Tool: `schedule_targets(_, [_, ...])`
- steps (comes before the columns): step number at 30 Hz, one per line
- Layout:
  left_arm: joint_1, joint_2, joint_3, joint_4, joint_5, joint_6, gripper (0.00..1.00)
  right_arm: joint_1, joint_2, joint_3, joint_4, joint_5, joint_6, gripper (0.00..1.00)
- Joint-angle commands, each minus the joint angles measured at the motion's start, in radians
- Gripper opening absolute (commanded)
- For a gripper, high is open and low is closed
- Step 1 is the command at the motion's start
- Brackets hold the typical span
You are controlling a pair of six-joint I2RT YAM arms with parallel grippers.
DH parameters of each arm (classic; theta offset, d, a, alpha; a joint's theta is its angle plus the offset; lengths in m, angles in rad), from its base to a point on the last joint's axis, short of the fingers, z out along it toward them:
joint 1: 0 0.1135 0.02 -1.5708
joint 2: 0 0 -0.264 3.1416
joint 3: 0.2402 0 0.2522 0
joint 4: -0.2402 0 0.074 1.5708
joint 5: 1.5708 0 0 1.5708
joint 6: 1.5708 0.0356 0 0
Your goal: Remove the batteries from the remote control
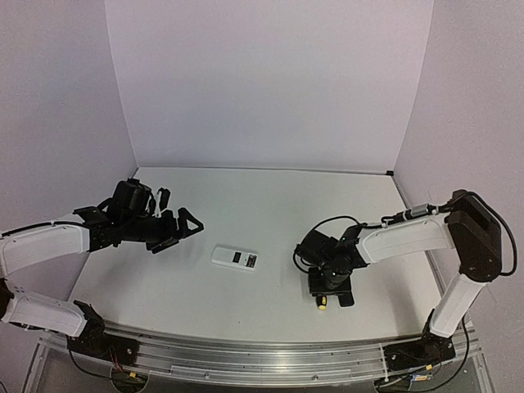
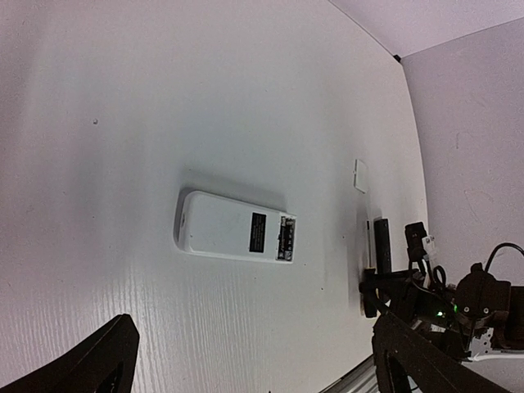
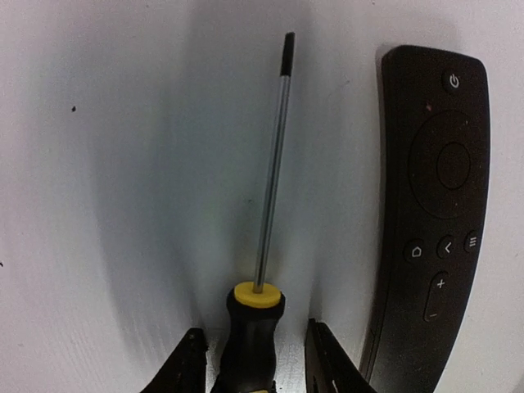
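Down at the table (image 1: pixel 270 205), the right pincer (image 3: pixel 255 356) has its 2 fingers (image 3: pixel 327 360) set on either side of a screwdriver's (image 3: pixel 248 327) black, yellow-capped handle. They are partly drawn in. A thin strip of table shows between the handle and the right-hand finger, so no pinch can be seen. Whether they touch the handle lower down, out of view, I cannot tell. The screwdriver lies flat with its metal shaft pointing away from the wrist. Just beside it, roughly parallel, lies a black remote (image 3: pixel 434 205), buttons up.

In the top view all of this sits to the right of the white remote (image 1: pixel 235 258) and slightly nearer the arm bases.

The white remote lies flat on the table between the 2 arms, plain back up, with nothing touching it. A dark label and a dark slot (image 2: pixel 286 238) mark 1 end. What is in the slot is too small to tell.

The left pincer (image 1: pixel 176 211) hangs to the left of the white remote and a little farther back. Its fingers are spread wide with nothing between them.
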Motion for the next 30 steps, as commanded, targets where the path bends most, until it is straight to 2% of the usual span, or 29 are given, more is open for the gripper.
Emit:
schedule_targets(1, [0.000, -0.017, 0.007, 0.064, 0.024, -0.013, 1.00, 0.001, 0.006, -0.042, 0.028, -0.016, 0.018, 0.29])
schedule_targets(5, [0.000, -0.008, 0.015, 0.072, 0.046, -0.009, 1.00, 0.008, -0.024, -0.046, 0.029, -0.024, -0.019, 0.07])
schedule_targets(8, [0.000, -0.002, 0.014, 0.095, 0.096, 0.001, 1.00, 0.010, -0.083, -0.029, 0.027, -0.044, -0.110, 0.00])
schedule_targets(12, [0.000, 0.028, 0.023, 0.143, 0.230, 0.038, 1.00, 0.013, -0.190, -0.015, 0.036, -0.176, -0.345, 0.00])
schedule_targets(15, [-0.005, 0.070, 0.017, 0.253, 0.441, 0.077, 1.00, 0.018, -0.272, -0.017, 0.043, -0.443, -0.561, 0.00])
schedule_targets(18, [-0.025, 0.127, 0.011, 0.375, 0.652, 0.116, 0.99, 0.018, -0.324, -0.005, 0.043, -0.682, -0.649, 0.00])
schedule_targets(21, [-0.082, 0.201, 0.036, 0.429, 0.744, 0.148, 1.00, 0.021, -0.353, 0.017, 0.045, -0.868, -0.687, 0.00])
schedule_targets(25, [-0.178, 0.283, 0.101, 0.444, 0.793, 0.195, 0.98, 0.023, -0.359, 0.043, 0.044, -0.953, -0.717, 0.00])
schedule_targets(30, [-0.209, 0.357, 0.128, 0.517, 0.863, 0.114, 0.83, 0.025, -0.367, 0.055, 0.044, -0.933, -0.751, 0.00])
